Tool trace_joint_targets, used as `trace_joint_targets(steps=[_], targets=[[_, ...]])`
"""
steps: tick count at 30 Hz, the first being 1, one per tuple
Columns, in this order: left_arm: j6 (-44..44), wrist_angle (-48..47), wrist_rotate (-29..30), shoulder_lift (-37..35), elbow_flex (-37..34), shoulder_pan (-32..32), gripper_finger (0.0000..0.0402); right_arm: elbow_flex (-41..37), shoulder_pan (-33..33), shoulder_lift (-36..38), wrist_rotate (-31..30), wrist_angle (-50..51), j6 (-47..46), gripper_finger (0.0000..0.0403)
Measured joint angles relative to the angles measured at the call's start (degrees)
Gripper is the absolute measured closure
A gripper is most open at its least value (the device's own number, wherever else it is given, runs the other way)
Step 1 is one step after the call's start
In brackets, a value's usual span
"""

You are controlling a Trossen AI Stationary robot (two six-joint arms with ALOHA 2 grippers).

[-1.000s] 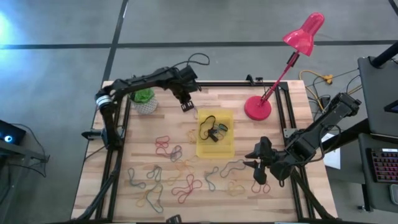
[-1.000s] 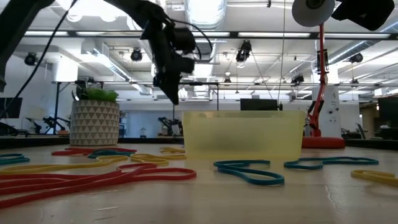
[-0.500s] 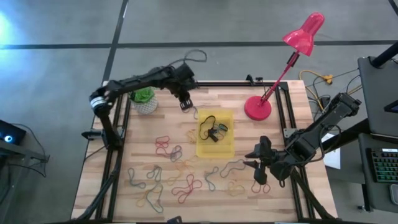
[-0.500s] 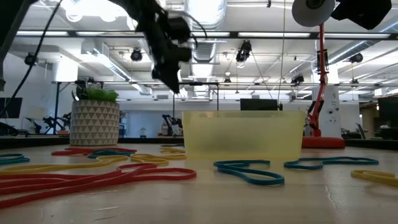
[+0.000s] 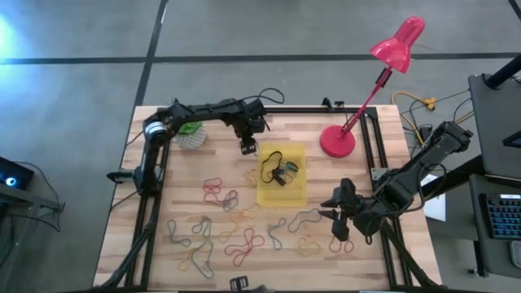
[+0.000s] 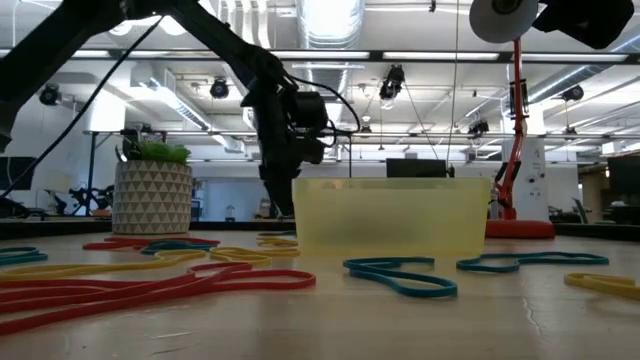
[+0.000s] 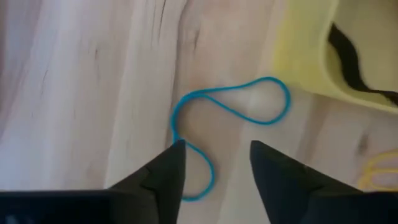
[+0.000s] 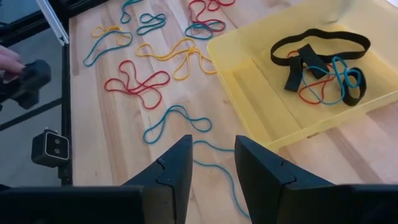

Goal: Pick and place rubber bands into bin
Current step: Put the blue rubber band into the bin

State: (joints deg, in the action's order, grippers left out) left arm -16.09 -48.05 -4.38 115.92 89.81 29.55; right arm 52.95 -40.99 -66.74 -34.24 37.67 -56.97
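Observation:
The bin (image 5: pixel 262 195) is a shallow yellow tray in the middle of the table, with black, red and blue rubber bands (image 8: pixel 317 62) lying in it. Several more rubber bands (image 5: pixel 228 228) lie loose on the wood nearer the front. My left gripper (image 5: pixel 247 147) is low by the bin's far left corner, pointing down and open. A blue band (image 7: pixel 230 112) lies flat on the table under its fingers (image 7: pixel 214 149); I cannot tell whether they touch it. My right gripper (image 5: pixel 330 213) hangs open and empty above the near right of the table (image 8: pixel 214 149).
A white pot with a green plant (image 5: pixel 190 133) stands at the far left, close to my left arm. A pink desk lamp (image 5: pixel 337 140) stands at the far right. The bin's wall (image 7: pixel 305 56) is right beside my left gripper.
My left gripper has come down toward the table, a little toward the bin's far left corner, and now stands low over the blue band. My right arm has kept still.

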Motion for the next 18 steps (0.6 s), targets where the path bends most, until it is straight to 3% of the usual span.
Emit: trace_joint_targets(steps=[9,18], targets=[[-9.6,2.4,1.5,1.5,-0.2,0.4,0.0205,0.0,0.0,0.0,-0.1,0.0,-1.2,0.0298],[-10.3,2.3,1.7,3.3,0.2,2.1,0.0204,-0.1,0.0,0.0,-0.3,0.0,-1.9,0.0305]])
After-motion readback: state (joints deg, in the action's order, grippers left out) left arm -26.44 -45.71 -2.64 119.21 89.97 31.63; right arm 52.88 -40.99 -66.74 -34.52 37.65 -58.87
